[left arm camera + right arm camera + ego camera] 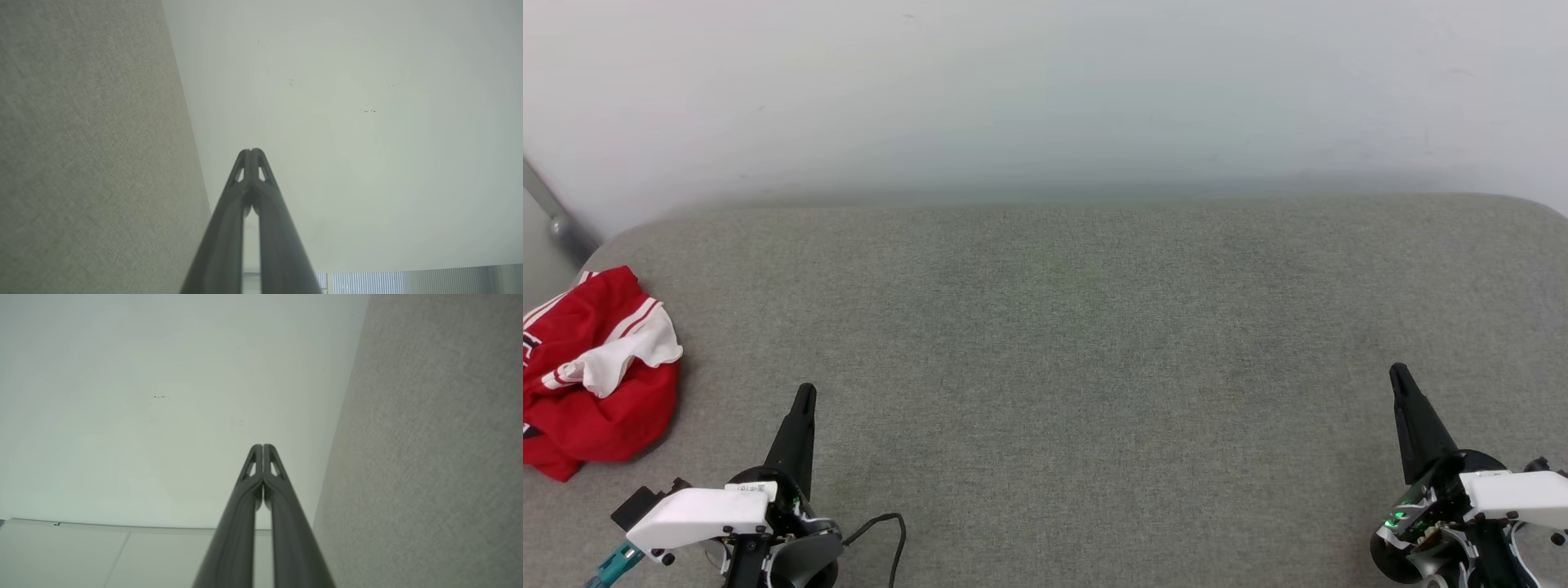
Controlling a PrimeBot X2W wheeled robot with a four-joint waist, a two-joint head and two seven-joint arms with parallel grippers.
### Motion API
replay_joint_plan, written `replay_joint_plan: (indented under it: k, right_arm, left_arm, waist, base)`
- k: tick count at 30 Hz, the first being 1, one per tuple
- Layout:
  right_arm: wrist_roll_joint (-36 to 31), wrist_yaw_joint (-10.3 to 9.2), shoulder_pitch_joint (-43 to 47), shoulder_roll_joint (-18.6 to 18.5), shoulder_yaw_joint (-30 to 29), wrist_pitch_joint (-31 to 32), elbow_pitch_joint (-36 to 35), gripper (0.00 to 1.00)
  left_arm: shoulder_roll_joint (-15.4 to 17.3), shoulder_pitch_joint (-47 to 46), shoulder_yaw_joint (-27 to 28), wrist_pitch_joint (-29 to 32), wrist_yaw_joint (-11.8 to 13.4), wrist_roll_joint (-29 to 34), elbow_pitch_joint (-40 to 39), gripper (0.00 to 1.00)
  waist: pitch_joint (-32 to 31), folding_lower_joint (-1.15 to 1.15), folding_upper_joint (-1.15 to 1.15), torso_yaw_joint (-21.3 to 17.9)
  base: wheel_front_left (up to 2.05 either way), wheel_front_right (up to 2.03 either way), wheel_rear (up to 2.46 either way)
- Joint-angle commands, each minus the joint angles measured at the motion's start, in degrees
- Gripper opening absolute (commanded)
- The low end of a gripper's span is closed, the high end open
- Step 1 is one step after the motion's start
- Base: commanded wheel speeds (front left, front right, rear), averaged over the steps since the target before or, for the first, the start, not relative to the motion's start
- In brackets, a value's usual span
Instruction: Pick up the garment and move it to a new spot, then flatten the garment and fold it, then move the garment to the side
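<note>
The left gripper (252,153) was clenched on nothing. Its wrist view showed the two dark fingers pressed tip to tip, with narrow slots of light lower down. The right gripper (262,447) was shut the same way and was also empty. Each wrist view looked past the tips at a pale wall (1045,98), with the grey padded surface (1078,343) running down one side of the picture.

The head view added the layout over that surface. The left gripper sat above its near left part and the right gripper above its near right part, well apart from each other. The garment (596,384) lay crumpled at the surface's left edge. It was a red heap with a white sleeve and red-and-white striped trim folded on top. It lay near the left gripper but clear of it. A black cable (894,531) looped out from the left wrist.

Both arms came in low from the surface's near edge, with white wrist housings at the bottom. The fingers pointed toward the far edge and the wall, each pair leaning slightly toward the surface's middle. The fingers were not touching the fabric.
</note>
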Motion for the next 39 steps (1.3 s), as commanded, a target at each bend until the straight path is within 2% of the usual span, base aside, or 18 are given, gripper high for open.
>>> replay_joint_plan:
  k: [1, 20, 21, 31, 35, 39]
  right_arm:
    - [-0.3, -0.02, -0.8, 0.2, -0.1, 0.1, 0.0, 0.00]
    - [-0.3, -0.02, -0.8, 0.2, -0.1, 0.1, 0.0, 0.00]
    - [0.0, 0.00, 0.0, 0.0, 0.0, 0.0, 0.0, 1.00]
    - [-2.3, 0.00, 2.0, 0.1, 0.1, -2.1, 0.5, 1.00]
    - [-6.5, 0.00, 2.4, 0.1, -0.6, -3.2, -0.5, 1.00]
    - [-11.7, 0.00, 2.7, 0.1, -1.6, -4.3, -2.0, 1.00]
  left_arm:
    - [-0.1, -0.4, 0.2, 0.2, -0.1, 0.2, 0.0, 0.00]
    - [-0.1, -0.4, 0.2, 0.2, -0.1, 0.2, 0.0, 0.00]
    - [0.0, 0.0, 0.0, 0.0, 0.0, 0.0, 0.0, 1.00]
    - [-0.2, 1.5, -0.7, -2.2, 0.0, 1.5, 0.3, 1.00]
    - [-0.1, 1.4, -0.3, -3.3, 0.4, 4.4, -0.4, 1.00]
    - [-0.1, 1.4, -0.4, -4.4, 1.9, 9.5, -2.4, 1.00]
  waist:
    - [0.0, 0.00, 0.00, 0.0]
    - [0.0, 0.00, 0.00, 0.0]
    - [0.0, 0.00, 0.00, 0.0]
    - [0.0, 0.00, 0.00, 0.0]
    - [0.1, 0.00, 0.00, 0.0]
    - [0.2, 0.00, 0.00, 0.0]
  base:
    - [0.00, 0.00, 0.00]
    - [0.00, 0.00, 0.00]
    - [0.00, 0.00, 0.00]
    - [0.00, 0.00, 0.00]
    - [0.00, 0.00, 0.00]
    - [0.00, 0.00, 0.00]
